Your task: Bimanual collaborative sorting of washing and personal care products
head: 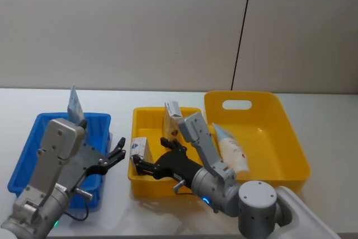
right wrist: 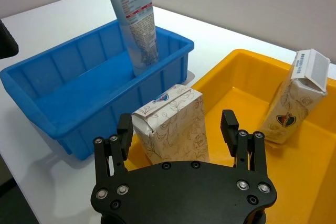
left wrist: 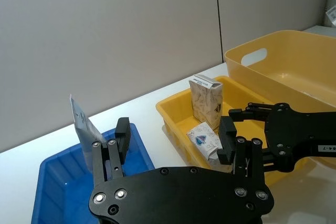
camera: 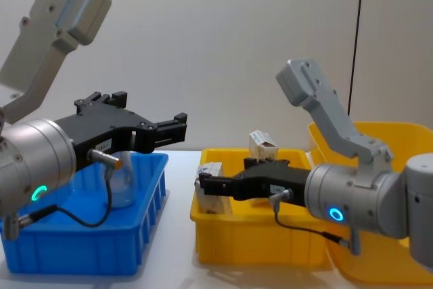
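Note:
A white squeeze tube (head: 74, 103) stands crimped end up against the far wall of the blue bin (head: 31, 149). Two cream cartons are in the small yellow bin (head: 135, 130): one (head: 172, 117) upright at the back, one (head: 139, 147) near the front left corner. My right gripper (right wrist: 177, 127) is open with a finger on either side of that front carton (right wrist: 170, 124), not pressing it. Another tube (head: 232, 149) lies in the large yellow bin (head: 279, 132). My left gripper (head: 120, 148) hangs open and empty over the blue bin's right edge.
The three bins sit side by side on a white table (head: 168, 98), blue at the left and the large yellow one at the right. A grey wall stands close behind. Only the left gripper reaches over the gap between the blue and small yellow bins.

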You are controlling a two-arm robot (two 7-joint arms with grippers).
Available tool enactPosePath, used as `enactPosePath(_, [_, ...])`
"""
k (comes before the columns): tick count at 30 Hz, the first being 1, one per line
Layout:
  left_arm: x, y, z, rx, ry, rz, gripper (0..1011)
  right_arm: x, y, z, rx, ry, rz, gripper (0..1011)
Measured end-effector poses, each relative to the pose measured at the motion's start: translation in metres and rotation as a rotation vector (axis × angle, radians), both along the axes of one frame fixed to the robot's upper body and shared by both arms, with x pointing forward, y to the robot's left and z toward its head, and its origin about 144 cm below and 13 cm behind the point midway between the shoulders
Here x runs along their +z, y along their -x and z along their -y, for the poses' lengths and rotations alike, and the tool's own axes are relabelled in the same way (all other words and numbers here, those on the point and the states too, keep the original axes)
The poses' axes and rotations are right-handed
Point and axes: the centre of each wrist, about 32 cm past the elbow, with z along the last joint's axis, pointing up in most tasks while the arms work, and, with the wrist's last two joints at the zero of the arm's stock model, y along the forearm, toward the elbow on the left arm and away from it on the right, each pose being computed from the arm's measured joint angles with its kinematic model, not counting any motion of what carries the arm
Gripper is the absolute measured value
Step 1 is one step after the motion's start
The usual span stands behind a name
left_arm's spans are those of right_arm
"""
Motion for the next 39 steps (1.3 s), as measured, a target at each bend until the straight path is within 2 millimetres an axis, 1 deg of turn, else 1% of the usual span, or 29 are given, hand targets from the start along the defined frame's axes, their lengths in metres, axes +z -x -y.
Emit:
enactPosePath(16, [0.0, 0.0, 0.0, 0.0, 0.0, 0.0, 1001, 0.0, -0.012, 0.001, 0.05, -0.006, -0.015, 997])
enactPosePath(17, [0.0, 0.0, 0.0, 0.0, 0.0, 0.0, 1001, 0.0, -0.012, 0.001, 0.051, -0.006, -0.016, 963])
enactPosePath(18, [0.0, 0.0, 0.0, 0.0, 0.0, 0.0, 1001, -0.001, -0.013, 0.001, 0.054, -0.006, -0.017, 963])
enactPosePath(20, [0.0, 0.0, 0.0, 0.0, 0.0, 0.0, 1001, -0.001, -0.014, 0.001, 0.056, -0.005, -0.019, 912])
enactPosePath(21, [0.0, 0.0, 0.0, 0.0, 0.0, 0.0, 1001, -0.002, -0.015, 0.001, 0.056, -0.004, -0.019, 903])
enactPosePath(22, [0.0, 0.0, 0.0, 0.0, 0.0, 0.0, 1001, -0.002, -0.015, 0.001, 0.056, -0.002, -0.021, 863])
enactPosePath(24, [0.0, 0.0, 0.0, 0.0, 0.0, 0.0, 1001, -0.002, -0.016, 0.001, 0.056, 0.001, -0.022, 826])
enactPosePath(25, [0.0, 0.0, 0.0, 0.0, 0.0, 0.0, 1001, -0.002, -0.017, 0.001, 0.056, 0.003, -0.023, 774])
enactPosePath(26, [0.0, 0.0, 0.0, 0.0, 0.0, 0.0, 1001, -0.003, -0.017, 0.001, 0.056, 0.005, -0.023, 749])
enactPosePath(28, [0.0, 0.0, 0.0, 0.0, 0.0, 0.0, 1001, -0.003, -0.018, 0.001, 0.053, 0.01, -0.024, 668])
enactPosePath(29, [0.0, 0.0, 0.0, 0.0, 0.0, 0.0, 1001, -0.003, -0.018, 0.001, 0.052, 0.012, -0.024, 651])
enactPosePath(31, [0.0, 0.0, 0.0, 0.0, 0.0, 0.0, 1001, -0.004, -0.019, 0.001, 0.048, 0.019, -0.025, 582])
enactPosePath(32, [0.0, 0.0, 0.0, 0.0, 0.0, 0.0, 1001, -0.004, -0.019, 0.001, 0.047, 0.02, -0.025, 582])
enactPosePath(33, [0.0, 0.0, 0.0, 0.0, 0.0, 0.0, 1001, -0.004, -0.019, 0.001, 0.043, 0.023, -0.025, 512])
enactPosePath(34, [0.0, 0.0, 0.0, 0.0, 0.0, 0.0, 1001, -0.004, -0.019, 0.001, 0.042, 0.026, -0.026, 512])
enactPosePath(37, [0.0, 0.0, 0.0, 0.0, 0.0, 0.0, 1001, -0.004, -0.02, 0.002, 0.038, 0.03, -0.024, 397])
enactPosePath(39, [0.0, 0.0, 0.0, 0.0, 0.0, 0.0, 1001, -0.004, -0.02, 0.002, 0.033, 0.033, -0.023, 359])
